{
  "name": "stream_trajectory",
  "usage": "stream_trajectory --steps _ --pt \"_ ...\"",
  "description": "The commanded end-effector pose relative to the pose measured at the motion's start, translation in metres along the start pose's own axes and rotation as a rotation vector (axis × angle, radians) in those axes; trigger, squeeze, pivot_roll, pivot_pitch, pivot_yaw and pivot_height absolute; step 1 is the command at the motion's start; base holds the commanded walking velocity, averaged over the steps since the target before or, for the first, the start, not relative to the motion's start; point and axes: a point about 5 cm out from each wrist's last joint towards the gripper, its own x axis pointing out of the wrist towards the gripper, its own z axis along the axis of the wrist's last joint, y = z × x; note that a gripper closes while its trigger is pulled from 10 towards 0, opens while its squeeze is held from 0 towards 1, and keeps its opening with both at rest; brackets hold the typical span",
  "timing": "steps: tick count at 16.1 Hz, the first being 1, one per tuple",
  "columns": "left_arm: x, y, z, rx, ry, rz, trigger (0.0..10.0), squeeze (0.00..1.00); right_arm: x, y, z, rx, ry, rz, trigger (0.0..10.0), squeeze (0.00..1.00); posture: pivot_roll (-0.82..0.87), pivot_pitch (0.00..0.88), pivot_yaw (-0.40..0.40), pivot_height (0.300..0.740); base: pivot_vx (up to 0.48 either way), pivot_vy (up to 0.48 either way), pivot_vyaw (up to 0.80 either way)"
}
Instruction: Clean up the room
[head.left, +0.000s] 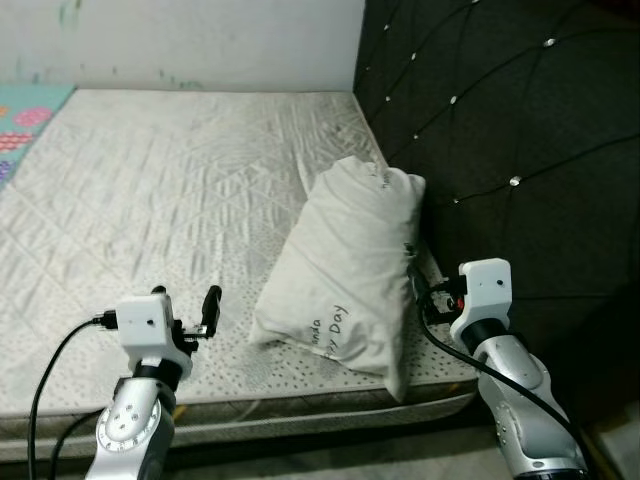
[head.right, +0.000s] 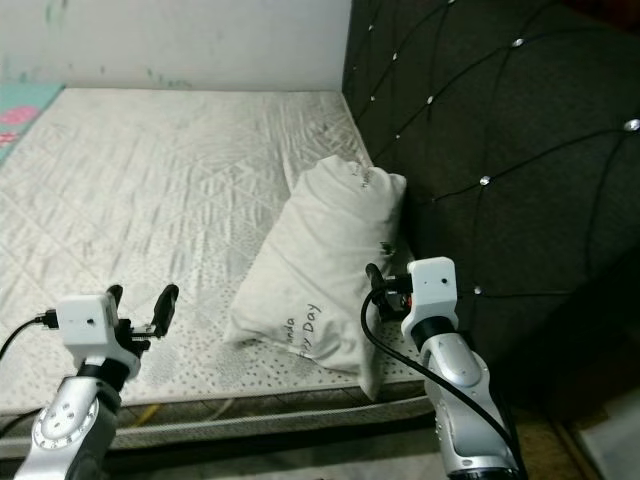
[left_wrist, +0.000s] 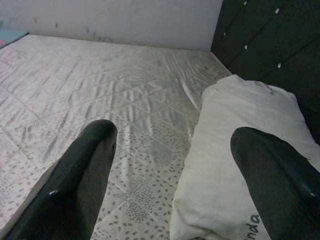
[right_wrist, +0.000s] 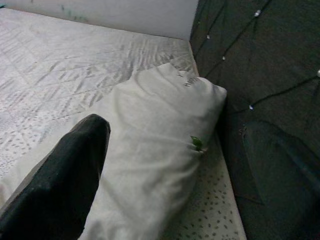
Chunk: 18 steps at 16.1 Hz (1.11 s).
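Note:
A white pillow (head.left: 345, 270) with printed lettering lies on the bare quilted mattress (head.left: 160, 190), its far end against the dark tufted headboard (head.left: 500, 130). My right gripper (head.right: 385, 285) is open at the pillow's near right side. One of its fingers (right_wrist: 60, 175) is over the pillow (right_wrist: 150, 150) and the other is by the headboard. My left gripper (head.left: 185, 300) is open above the mattress's near edge, left of the pillow and apart from it, with nothing between its fingers (left_wrist: 75, 185).
The mattress's front edge (head.left: 300, 405) runs just before me. A white wall (head.left: 200, 40) stands beyond the bed. A colourful play mat (head.left: 25, 120) shows at the far left. The headboard closes off the right side.

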Motion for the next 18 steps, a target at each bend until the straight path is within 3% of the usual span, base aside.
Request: stream_trajectory --steps 1,18 --pt "-0.001 0.001 -0.001 0.004 0.003 0.004 10.0 0.0 0.002 -0.002 0.003 -0.006 -0.013 0.002 10.0 0.0 -0.14 0.079 -0.046 0.74 0.0 0.0 0.0" --pt "0.012 -0.01 -0.005 -0.029 0.007 -0.04 10.0 0.0 -0.001 -0.012 0.006 -0.03 -0.025 -0.035 10.0 0.0 -0.23 0.09 -0.021 0.74 0.0 0.0 0.0"
